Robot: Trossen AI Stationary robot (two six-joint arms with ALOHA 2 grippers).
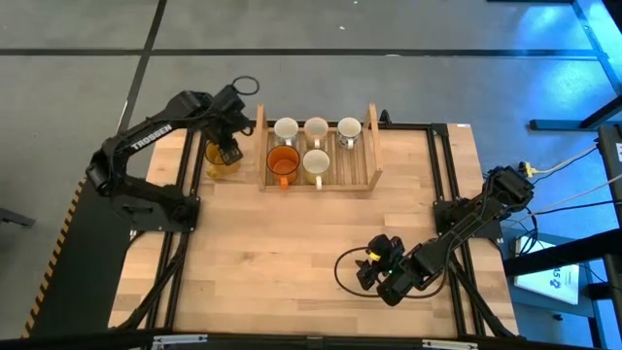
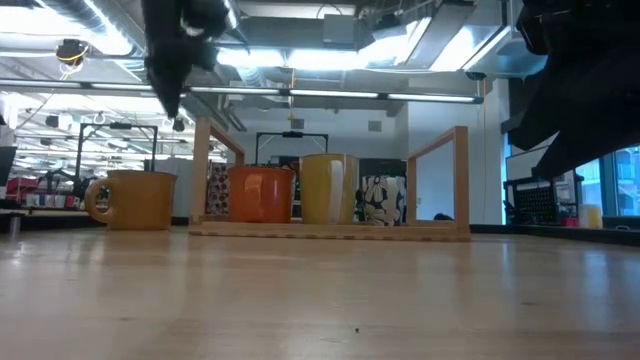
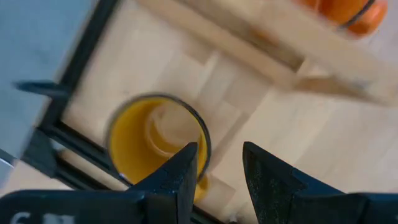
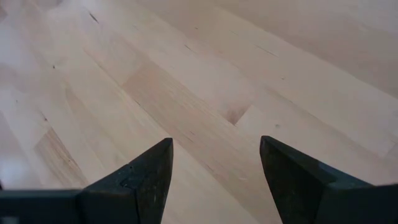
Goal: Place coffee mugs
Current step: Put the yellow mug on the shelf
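From above, the left gripper (image 1: 226, 148) hangs over the amber mug (image 1: 220, 161), which stands on the table (image 1: 292, 243) just outside the left wall of the wooden tray (image 1: 370, 146); five other mugs already sit inside, three white ones (image 1: 316, 128) along the far row, the orange mug (image 1: 283, 163) and a cream one (image 1: 315, 163) in front. The right gripper (image 1: 374, 267) waits well apart over the near right of the table. At table height, the amber mug (image 2: 133, 199) stands upright, handle pointing away from the tray, glossy and squat, with the left arm dark above it. The left wrist camera looks down into its yellow bowl (image 3: 155, 140), the fingers (image 3: 180, 171) parted with a gap between them, one tip over the rim, nothing pinched yet. To do this well, I judge the claw should straddle the rim wall squarely before closing (a glazed wall may slip), then lift clear of the tray's side board. The right wrist camera shows its claw spread wide over bare wood.
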